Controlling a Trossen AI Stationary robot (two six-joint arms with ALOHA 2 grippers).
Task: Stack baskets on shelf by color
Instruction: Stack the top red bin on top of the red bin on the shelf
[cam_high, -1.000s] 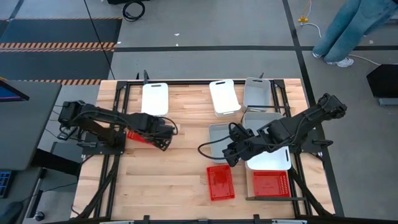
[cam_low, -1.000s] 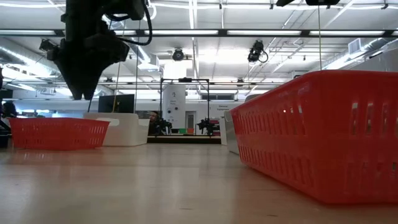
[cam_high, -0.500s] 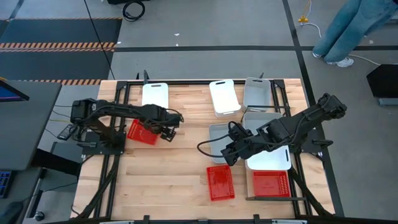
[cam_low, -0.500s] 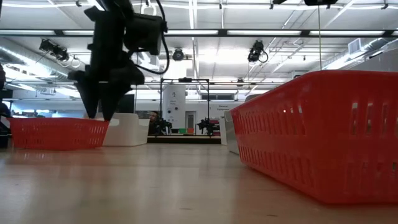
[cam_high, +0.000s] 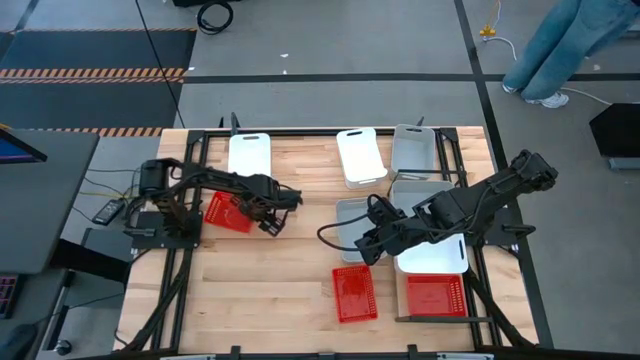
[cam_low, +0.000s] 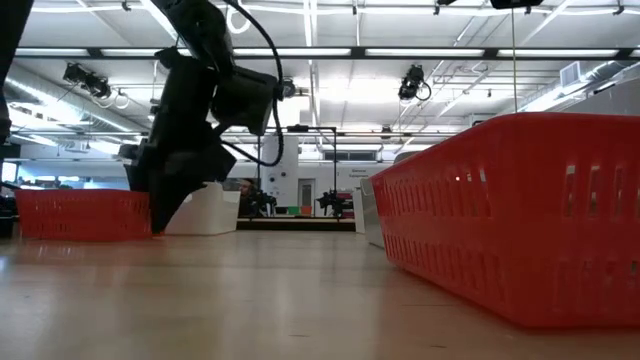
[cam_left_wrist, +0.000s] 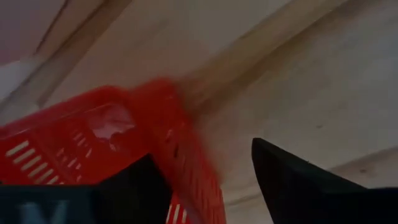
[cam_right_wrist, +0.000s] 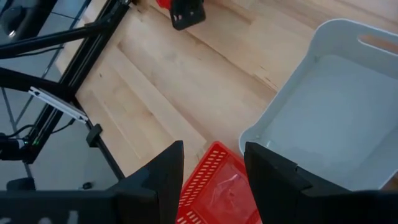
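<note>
Left pincer is seen spread over the rim of the red basket at the surface's left; light, stiff mesh, best gripped by its wall.

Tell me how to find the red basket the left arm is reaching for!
Look at the table's left side, just below the white basket at the far edge. The red basket sits alone there, with the left pincer at its right rim. The other two red baskets sit near the right arm.
</note>
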